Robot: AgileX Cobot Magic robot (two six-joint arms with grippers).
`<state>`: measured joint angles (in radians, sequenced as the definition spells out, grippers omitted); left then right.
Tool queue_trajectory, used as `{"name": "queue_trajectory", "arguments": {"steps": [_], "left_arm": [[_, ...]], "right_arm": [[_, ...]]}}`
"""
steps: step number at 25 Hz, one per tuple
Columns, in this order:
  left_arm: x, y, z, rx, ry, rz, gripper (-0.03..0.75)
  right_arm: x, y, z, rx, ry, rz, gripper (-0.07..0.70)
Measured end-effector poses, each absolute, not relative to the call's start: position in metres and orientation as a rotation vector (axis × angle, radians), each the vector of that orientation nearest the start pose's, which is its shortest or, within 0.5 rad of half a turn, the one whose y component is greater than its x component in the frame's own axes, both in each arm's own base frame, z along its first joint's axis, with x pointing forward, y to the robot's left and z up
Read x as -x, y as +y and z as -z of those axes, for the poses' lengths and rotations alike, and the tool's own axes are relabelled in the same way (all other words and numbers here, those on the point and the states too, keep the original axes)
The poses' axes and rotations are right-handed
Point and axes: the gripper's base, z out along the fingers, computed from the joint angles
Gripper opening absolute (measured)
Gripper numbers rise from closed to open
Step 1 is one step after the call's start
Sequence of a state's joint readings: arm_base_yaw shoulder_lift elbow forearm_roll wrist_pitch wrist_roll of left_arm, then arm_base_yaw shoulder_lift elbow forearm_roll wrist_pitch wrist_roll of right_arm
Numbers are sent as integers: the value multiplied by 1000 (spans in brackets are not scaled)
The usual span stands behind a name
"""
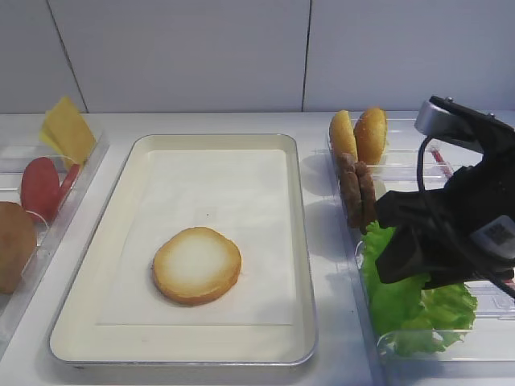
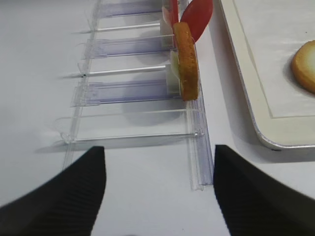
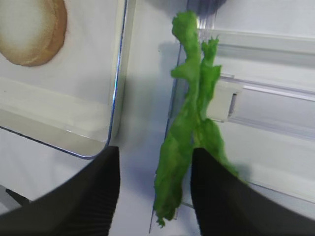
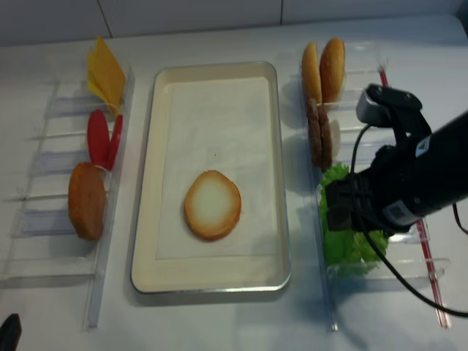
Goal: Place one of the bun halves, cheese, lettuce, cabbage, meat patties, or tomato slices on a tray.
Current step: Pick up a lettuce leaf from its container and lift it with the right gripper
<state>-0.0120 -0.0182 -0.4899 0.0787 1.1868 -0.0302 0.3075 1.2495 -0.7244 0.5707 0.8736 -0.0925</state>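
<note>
The lettuce [image 3: 189, 128] stands on edge in the right clear bin, bright green and frilly. My right gripper [image 3: 153, 157] is open around its lower end: the leaf lies against the right finger, and a wide gap separates it from the left finger. From above, the right arm [image 1: 459, 217] covers part of the lettuce [image 1: 418, 310]. One bun half [image 1: 197, 264] lies pale face up on the cream tray [image 1: 302, 241]. My left gripper [image 2: 158, 152] is open and holds nothing, over bare table at the near end of the left bin.
The left bin [image 2: 194, 147] holds yellow cheese [image 1: 68, 129], red tomato slices [image 1: 40, 186] and a breaded patty [image 1: 14, 245]. The right bin holds two upright bun halves [image 1: 360, 135] and meat patties [image 1: 358, 191] behind the lettuce. A strip of white table separates the tray from each bin.
</note>
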Motion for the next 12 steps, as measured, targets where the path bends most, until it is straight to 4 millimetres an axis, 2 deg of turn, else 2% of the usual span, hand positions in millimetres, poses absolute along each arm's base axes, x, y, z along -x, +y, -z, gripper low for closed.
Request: {"name": "queue_trajectory", "arguments": {"steps": [5, 10, 12], "left_arm": [[12, 7, -265, 30, 2160, -72, 456], [12, 7, -265, 30, 2160, -72, 456], [12, 7, -265, 30, 2160, -72, 456]], "right_arm": [[-190, 100, -239, 132, 2846, -739, 255], [-189, 100, -239, 198, 2849, -736, 103], [-189, 100, -239, 229, 2843, -735, 71]]}}
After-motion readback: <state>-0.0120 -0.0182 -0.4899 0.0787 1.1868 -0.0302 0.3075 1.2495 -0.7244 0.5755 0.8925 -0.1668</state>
